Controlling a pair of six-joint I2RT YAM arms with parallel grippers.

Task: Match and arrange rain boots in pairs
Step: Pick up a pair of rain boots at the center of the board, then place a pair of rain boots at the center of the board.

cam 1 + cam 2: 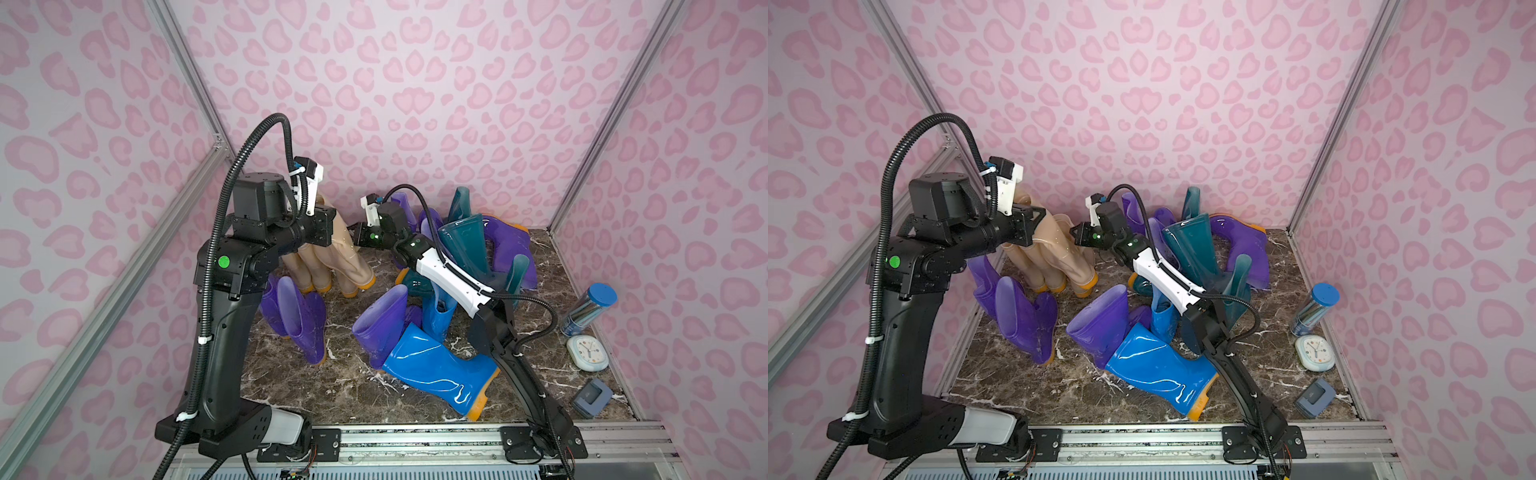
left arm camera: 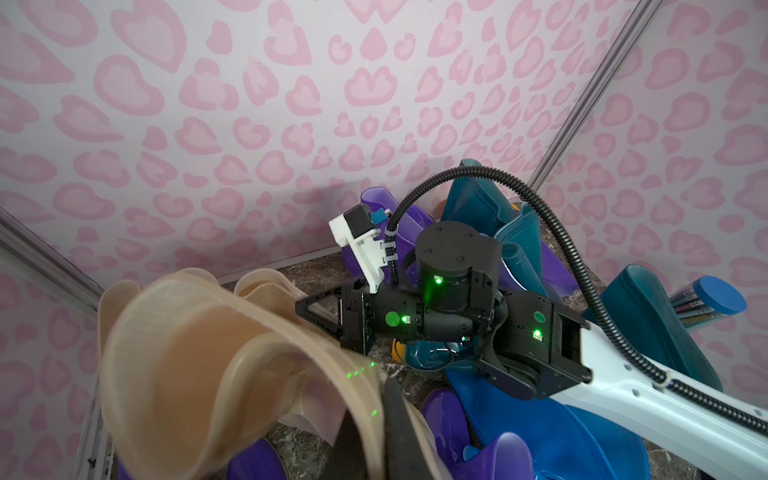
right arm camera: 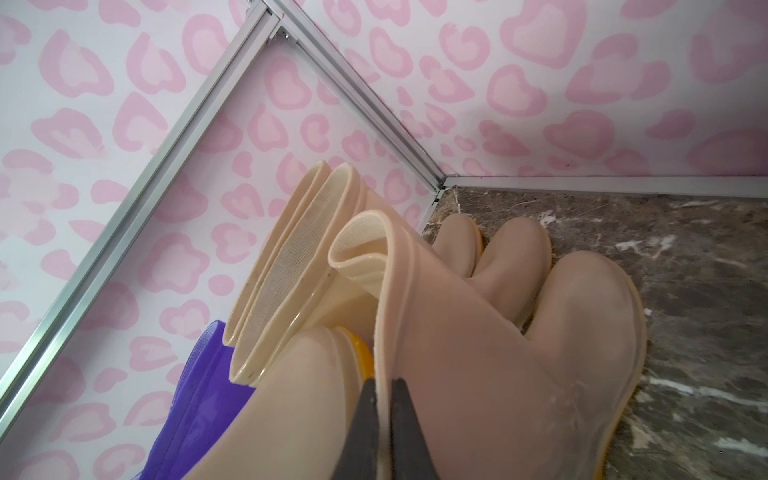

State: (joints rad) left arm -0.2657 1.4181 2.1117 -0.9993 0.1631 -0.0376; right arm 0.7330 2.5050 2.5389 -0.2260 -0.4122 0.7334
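Observation:
Several beige rain boots (image 1: 328, 262) (image 1: 1059, 257) stand bunched at the back left of the marble floor. My left gripper (image 1: 330, 227) (image 2: 380, 415) is shut on the top rim of one beige boot (image 2: 199, 353). From the right, my right gripper (image 1: 353, 233) (image 1: 1074, 236) (image 3: 384, 386) is shut on the thin shaft edge of a beige boot (image 3: 478, 353). I cannot tell whether both hold the same boot. Two purple boots (image 1: 299, 320) stand at the left. A purple boot (image 1: 380, 324) and a bright blue boot (image 1: 436, 370) lie in the middle. Teal boots (image 1: 463, 245) and purple ones (image 1: 511, 245) are piled at the back right.
A shiny cylinder with a blue cap (image 1: 588, 309), a white clock (image 1: 587, 352) and a blue-grey box (image 1: 592, 398) line the right wall. Pink patterned walls close three sides. An aluminium rail (image 1: 415, 436) carrying both arm bases runs along the front.

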